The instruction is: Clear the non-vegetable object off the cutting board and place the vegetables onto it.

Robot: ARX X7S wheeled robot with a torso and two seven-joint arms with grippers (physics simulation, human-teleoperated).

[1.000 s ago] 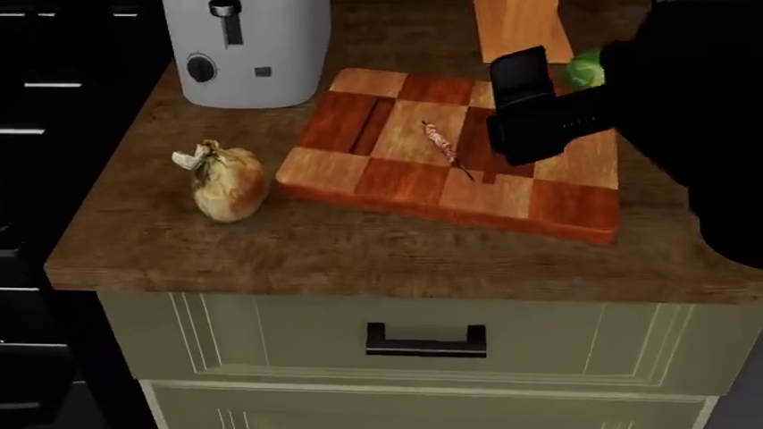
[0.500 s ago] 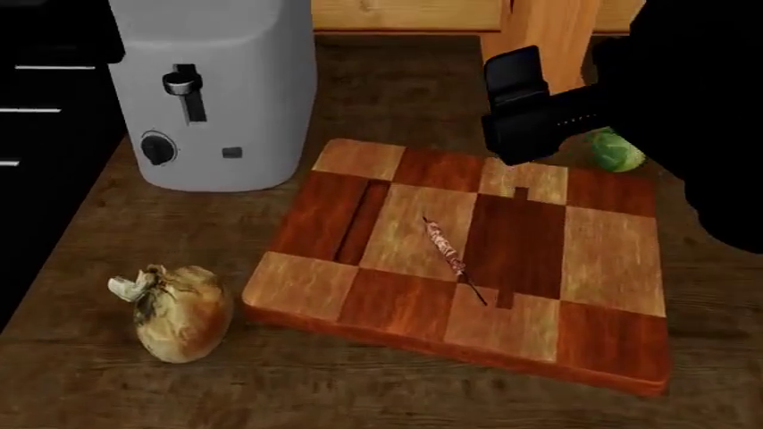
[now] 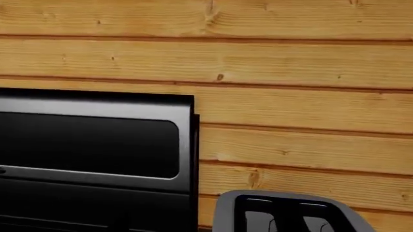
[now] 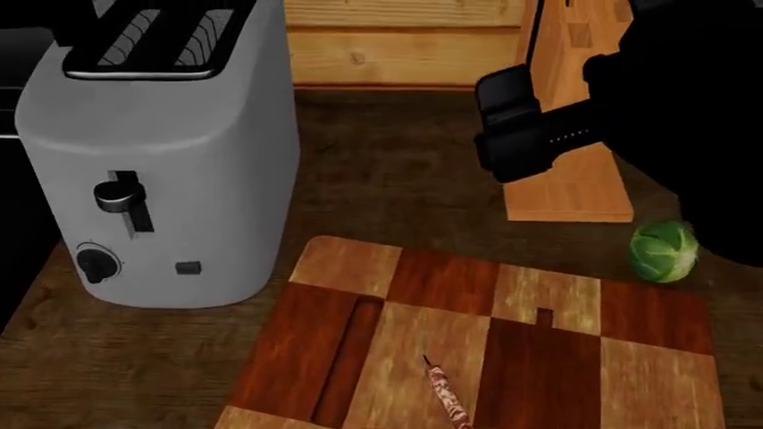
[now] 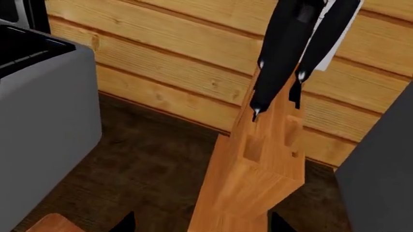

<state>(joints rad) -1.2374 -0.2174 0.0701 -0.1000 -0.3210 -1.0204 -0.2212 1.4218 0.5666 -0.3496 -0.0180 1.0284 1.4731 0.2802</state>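
Head view: high, angled steeply down, close over the countertop (image 4: 394, 170); toaster (image 4: 155, 170) left, knife block (image 4: 573, 170) right. Right wrist view: low and near, facing the plank wall (image 5: 161, 43), sharing knife block (image 5: 258, 179) and toaster (image 5: 45, 121). Left wrist view: level, close to the plank wall (image 3: 290, 96), toaster top (image 3: 284, 212) shared.

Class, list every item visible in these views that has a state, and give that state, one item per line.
toaster: upright, lever up, slots empty
knife block: upright, slots visible
Brussels sprout: on the counter, off the board
cutting board: flat, carrying only the meat strip
meat strip: lying on the board
right gripper: empty, jaws open
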